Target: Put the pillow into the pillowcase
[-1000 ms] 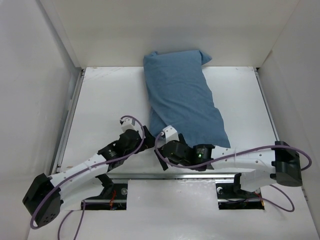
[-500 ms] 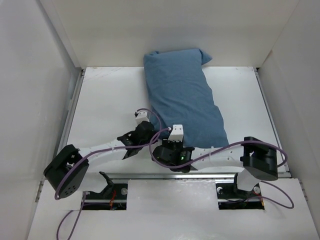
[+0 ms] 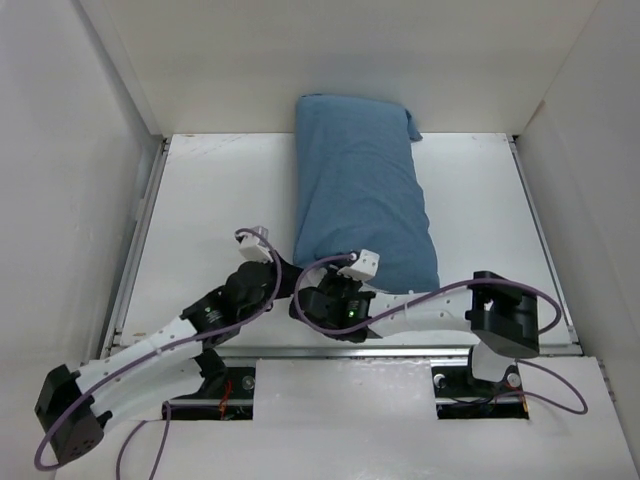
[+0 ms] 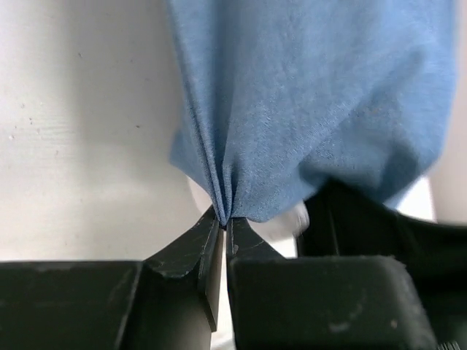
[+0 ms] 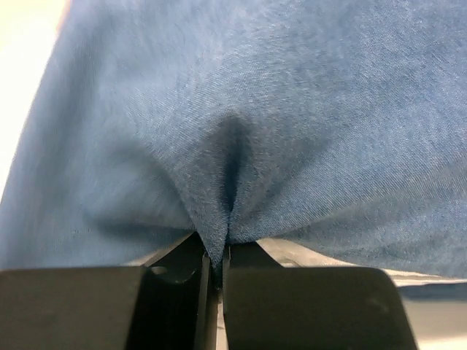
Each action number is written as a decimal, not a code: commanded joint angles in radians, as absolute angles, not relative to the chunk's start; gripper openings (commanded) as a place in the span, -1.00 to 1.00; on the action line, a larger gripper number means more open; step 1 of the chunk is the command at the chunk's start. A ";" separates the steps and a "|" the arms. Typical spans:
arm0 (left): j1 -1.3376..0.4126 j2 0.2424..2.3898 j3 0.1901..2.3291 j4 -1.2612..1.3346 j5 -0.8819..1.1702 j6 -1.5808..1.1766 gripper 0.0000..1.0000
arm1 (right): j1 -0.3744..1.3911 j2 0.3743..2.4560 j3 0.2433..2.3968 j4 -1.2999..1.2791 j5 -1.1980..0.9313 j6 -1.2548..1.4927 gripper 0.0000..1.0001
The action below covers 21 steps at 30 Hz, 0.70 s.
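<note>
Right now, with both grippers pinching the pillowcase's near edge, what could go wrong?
1. The left gripper and right gripper each pinch only a thin fold of the pillowcase; a tug may slip it free.
2. White, seemingly the pillow, peeks out below the hem; it might slide out.
3. The grippers sit close together, so the arms could collide.

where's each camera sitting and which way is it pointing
Top external: above and behind the arms, looking down on the table and the blue pillowcase; both arms show.
Left wrist: on that wrist, facing forward over its shut left gripper, which pinches the pillowcase's edge.
Right wrist: likewise, over the shut right gripper, pinching the pillowcase.
Shared: both wrist views show pinched blue fabric.
</note>
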State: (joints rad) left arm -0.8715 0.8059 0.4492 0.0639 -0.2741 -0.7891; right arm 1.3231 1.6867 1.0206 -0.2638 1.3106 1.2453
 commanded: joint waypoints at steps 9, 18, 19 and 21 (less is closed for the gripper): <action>-0.900 0.473 0.566 -0.330 -0.141 -0.891 -1.00 | 1.189 2.121 1.646 -1.384 1.766 2.553 -1.00; -0.900 0.292 0.843 -0.621 -0.248 -0.934 -1.00 | 1.141 2.238 1.640 -1.384 1.766 2.709 -0.89; -0.900 0.279 0.882 -0.621 -0.249 -0.934 -1.00 | 1.141 2.265 1.640 -1.384 1.766 2.748 -0.81; -0.900 0.270 0.908 -0.643 -0.274 -0.936 -1.00 | 1.154 2.243 1.615 -1.384 1.766 2.778 -0.71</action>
